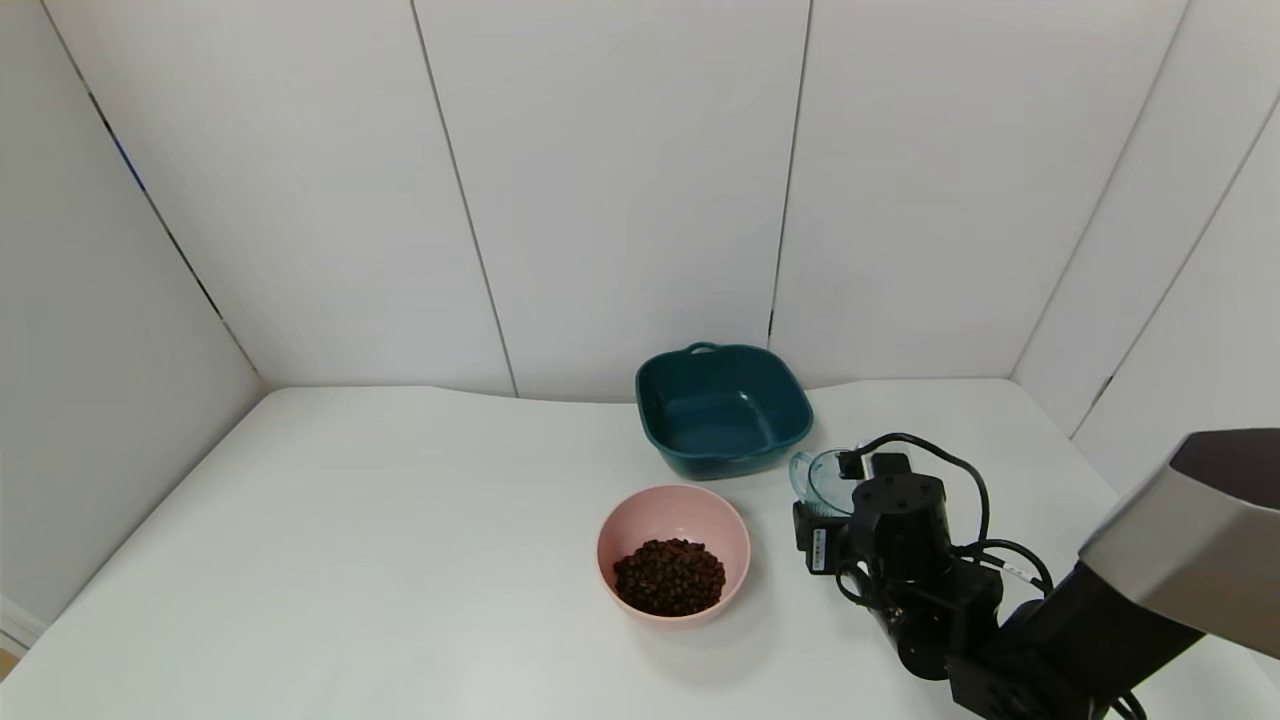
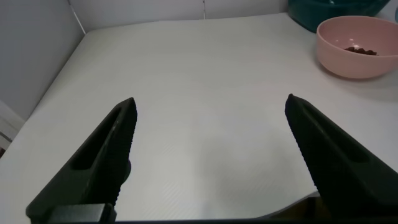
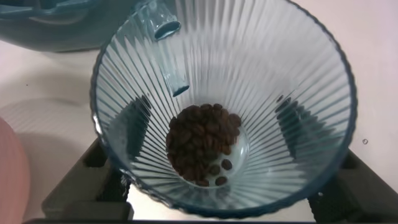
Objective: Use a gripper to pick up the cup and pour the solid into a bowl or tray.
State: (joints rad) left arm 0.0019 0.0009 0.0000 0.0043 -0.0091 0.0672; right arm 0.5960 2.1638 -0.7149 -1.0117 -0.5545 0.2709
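Currently the right gripper (image 1: 838, 492) has its fingers (image 3: 93, 186) opening around the cup (image 1: 822, 480), right of the pink bowl (image 1: 673, 553) and just near-right of the teal dish (image 1: 722, 408). The cup looks roughly upright; I can't tell whether it's on the table (image 1: 400, 560) or just clear of it. The right wrist view shows a small heap of beans (image 3: 202, 144) on the cup bottom, handle (image 3: 166, 53) toward the teal dish. The pink bowl already holds a bigger heap of beans (image 1: 669, 576).

Step in hand, as I read it: let go of the cup. If what's left is still to be poured:

- Lift straight up first and keep the mouth level during the move left.
- Stop with the cup lip over the bowl's centre, not its rim; the beans will roll and bounce off smooth plastic.
- Tilt slowly toward the bowl and go past horizontal, as the ribbed wall may hold back a few.
- Keep the grip firm; a thin ribbed cup could twist in the pinch.

The left gripper (image 2: 208, 162) is idle at near left over bare table, jaws spread wide.
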